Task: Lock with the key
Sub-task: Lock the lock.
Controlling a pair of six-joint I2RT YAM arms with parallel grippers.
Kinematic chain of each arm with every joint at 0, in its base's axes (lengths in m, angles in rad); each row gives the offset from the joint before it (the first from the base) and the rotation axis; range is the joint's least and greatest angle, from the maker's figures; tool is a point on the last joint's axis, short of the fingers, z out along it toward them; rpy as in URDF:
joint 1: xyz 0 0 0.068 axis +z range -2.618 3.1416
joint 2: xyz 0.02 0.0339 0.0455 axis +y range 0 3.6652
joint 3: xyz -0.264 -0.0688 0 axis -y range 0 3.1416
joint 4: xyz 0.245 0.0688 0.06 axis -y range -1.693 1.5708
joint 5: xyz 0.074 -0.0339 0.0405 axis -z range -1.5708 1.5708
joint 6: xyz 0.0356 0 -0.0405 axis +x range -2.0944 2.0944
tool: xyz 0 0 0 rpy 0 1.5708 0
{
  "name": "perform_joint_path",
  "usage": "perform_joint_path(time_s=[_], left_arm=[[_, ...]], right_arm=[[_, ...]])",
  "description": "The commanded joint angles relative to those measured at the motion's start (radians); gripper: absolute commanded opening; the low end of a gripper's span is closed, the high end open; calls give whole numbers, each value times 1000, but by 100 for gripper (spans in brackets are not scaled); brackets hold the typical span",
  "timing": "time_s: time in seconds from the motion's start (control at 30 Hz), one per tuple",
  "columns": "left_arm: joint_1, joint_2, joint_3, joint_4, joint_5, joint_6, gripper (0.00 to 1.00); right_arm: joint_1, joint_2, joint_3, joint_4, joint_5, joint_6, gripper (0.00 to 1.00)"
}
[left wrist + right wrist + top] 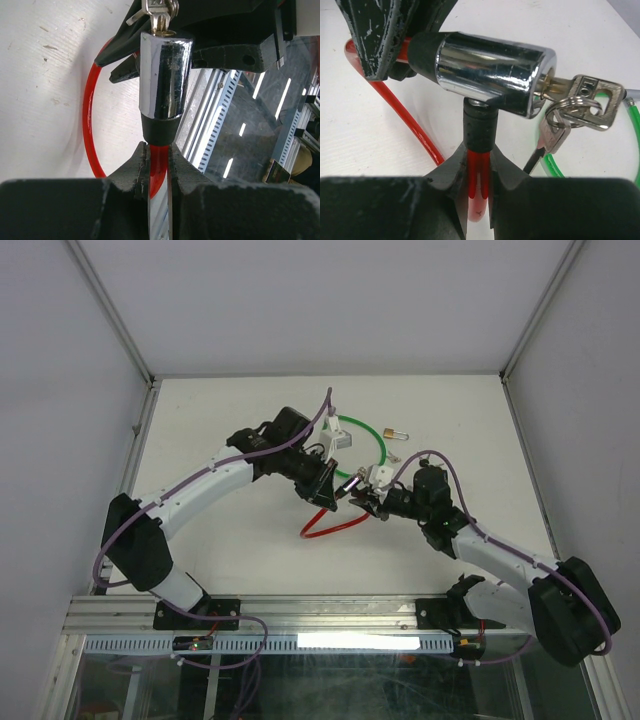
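Note:
A chrome cable lock point(160, 75) with a red cable point(90, 110) hangs between my two grippers above the table. A key point(585, 92) sits in its keyhole, and a second key point(555, 137) dangles from the ring. My left gripper point(158, 150) is shut on the red cable just below the barrel's black collar. My right gripper point(480, 150) is shut on the other cable end, at the black collar under the barrel's side socket. In the top view the left gripper point(335, 490) and right gripper point(365, 498) meet tip to tip, with the red cable point(325, 528) looping below them.
A green cable loop point(368, 440) lies just behind the grippers on the white table point(220, 420). A small brass padlock point(397, 432) lies next to it. White walls enclose the table on three sides. An aluminium rail point(300, 615) runs along the near edge.

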Motion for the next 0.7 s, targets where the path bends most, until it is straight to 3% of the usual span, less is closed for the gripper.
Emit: perform_joint_path(time_s=[0.0,0.5,0.67], left_arm=[[15,10,40,-33,9,18,0],[35,19,41,-40,8,26,0],[37,24,41,-40,38,29,0]], right_arm=[[-12,-26,52,-66,-20,-36,17],[-120,-47,165,-486,-20,-36,17],[-149,-38,162,-465,-20,-36,17]])
